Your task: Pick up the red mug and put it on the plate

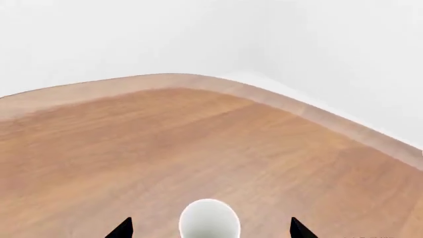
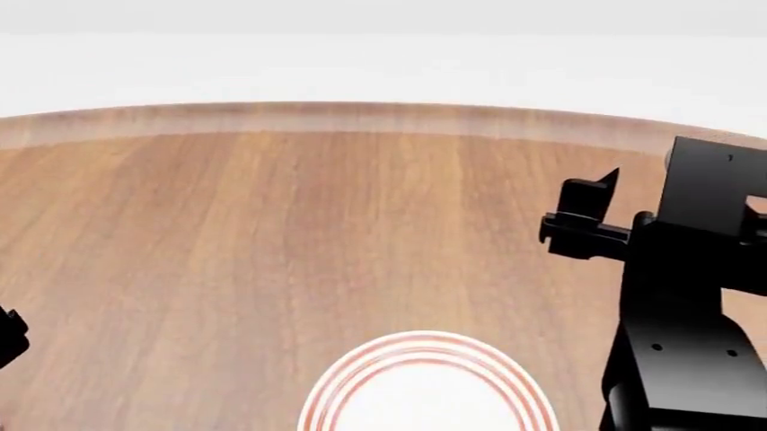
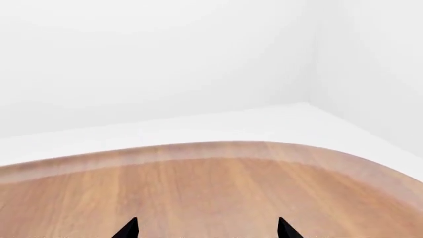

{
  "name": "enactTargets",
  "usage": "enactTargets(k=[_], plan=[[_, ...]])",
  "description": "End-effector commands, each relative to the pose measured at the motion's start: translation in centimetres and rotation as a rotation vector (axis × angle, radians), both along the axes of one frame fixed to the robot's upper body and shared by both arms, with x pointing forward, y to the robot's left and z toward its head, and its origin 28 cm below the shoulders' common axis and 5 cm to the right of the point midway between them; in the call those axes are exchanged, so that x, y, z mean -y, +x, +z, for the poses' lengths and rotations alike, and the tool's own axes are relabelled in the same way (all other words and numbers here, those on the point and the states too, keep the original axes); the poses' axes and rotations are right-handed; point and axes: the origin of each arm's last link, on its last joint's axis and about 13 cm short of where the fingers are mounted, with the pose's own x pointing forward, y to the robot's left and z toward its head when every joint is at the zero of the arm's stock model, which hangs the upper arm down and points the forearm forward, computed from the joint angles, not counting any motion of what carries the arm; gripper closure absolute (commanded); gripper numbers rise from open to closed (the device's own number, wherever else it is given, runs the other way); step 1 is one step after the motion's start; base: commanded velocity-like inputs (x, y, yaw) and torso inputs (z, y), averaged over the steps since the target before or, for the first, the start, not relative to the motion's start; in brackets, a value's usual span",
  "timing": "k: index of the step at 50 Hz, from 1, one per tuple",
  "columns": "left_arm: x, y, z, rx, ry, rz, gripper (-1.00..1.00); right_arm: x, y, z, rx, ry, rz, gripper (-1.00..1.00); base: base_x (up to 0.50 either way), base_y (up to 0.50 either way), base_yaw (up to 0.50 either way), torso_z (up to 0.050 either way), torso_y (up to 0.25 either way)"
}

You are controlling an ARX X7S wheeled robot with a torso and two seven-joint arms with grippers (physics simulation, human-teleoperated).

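The plate, white with red rings, lies at the near middle of the wooden table in the head view, cut off by the lower edge. No red mug shows in any view. In the left wrist view a round white cup opening sits between the spread fingertips of my left gripper; its outer wall is hidden, so I cannot tell which mug it is. My right gripper is open and empty over bare wood; in the head view it hangs to the right of and beyond the plate.
The wooden table has a rounded far edge against white floor and walls. My right arm fills the right side of the head view. A bit of my left arm shows at the left edge.
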Motion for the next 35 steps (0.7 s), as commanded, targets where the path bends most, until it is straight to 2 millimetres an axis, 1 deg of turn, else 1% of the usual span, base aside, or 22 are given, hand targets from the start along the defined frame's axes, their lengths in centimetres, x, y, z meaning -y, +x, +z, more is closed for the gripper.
enactTargets(k=[1, 7, 18, 35], plan=[[-0.3, 0.6, -0.6, -0.05, -0.057, 0.082, -1.0, -0.3, 0.2, -0.2, -0.008, 0.0, 0.011, -1.0, 0.0, 0.0, 0.0, 0.0, 0.0], [-0.3, 0.7, -0.8, -0.065, -0.059, 0.058, -1.0, -0.3, 0.2, -0.1, -0.007, 0.001, 0.012, -1.0, 0.0, 0.0, 0.0, 0.0, 0.0], [-0.4, 1.4, -2.1, -0.137, -0.072, 0.016, -1.0, -0.4, 0.3, -0.6, -0.015, 0.004, 0.017, -1.0, 0.0, 0.0, 0.0, 0.0, 0.0], [-0.6, 2.1, -3.5, -0.19, -0.08, -0.003, -1.0, -0.5, 0.5, -1.1, -0.026, 0.006, 0.024, -1.0, 0.0, 0.0, 0.0, 0.0, 0.0]])
